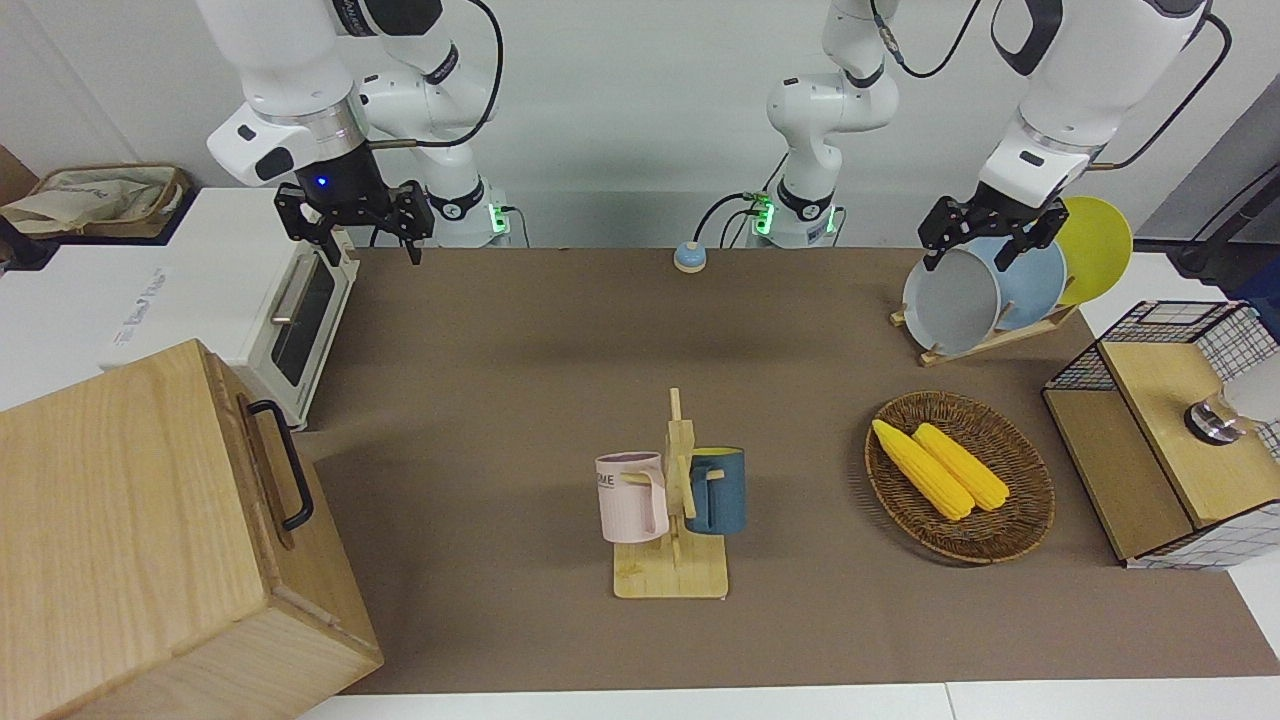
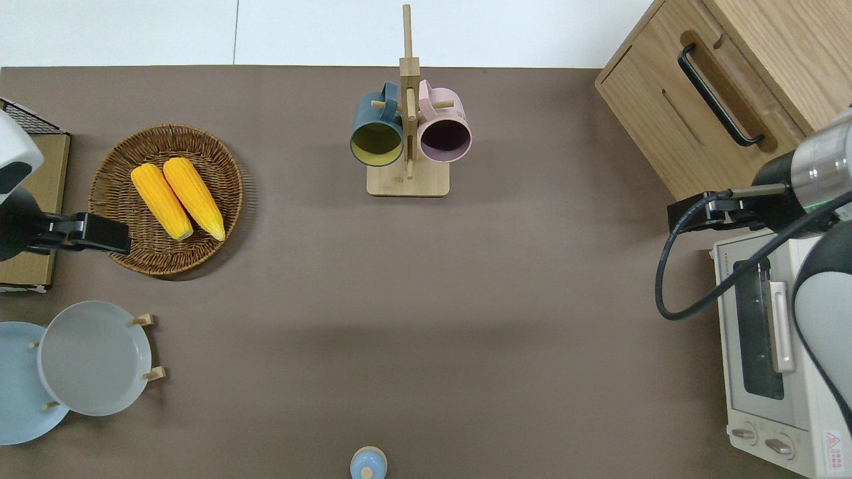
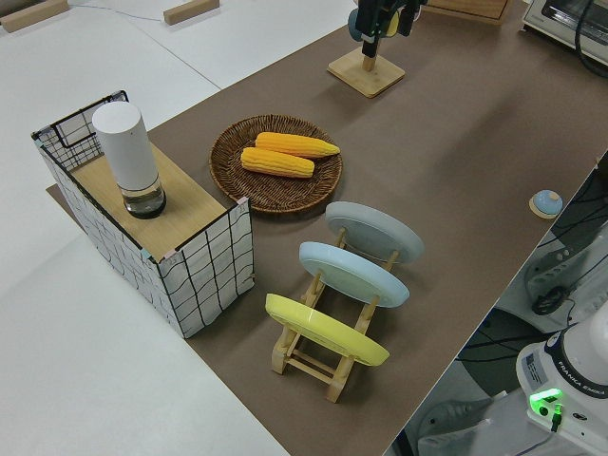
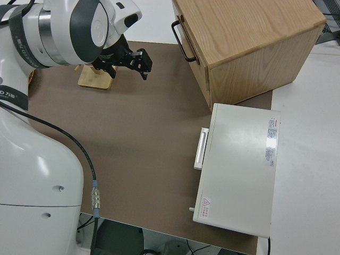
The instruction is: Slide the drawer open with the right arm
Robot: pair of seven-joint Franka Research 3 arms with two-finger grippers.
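Right hand, blue wrist light lit, hangs in the air with its 2 fingers spread and nothing between them. In the overhead view it sits over the table at the corner of the white toaster oven closest to the wood cabinet. The cabinet stands at the right arm's end of the table, farther from the robots than the oven and just beside it. The drawer appears fully shut, flush with the cabinet front; its black loop handle is untouched, well apart from the hand. Left arm is parked; its hand looks spread, though only the front view shows this.
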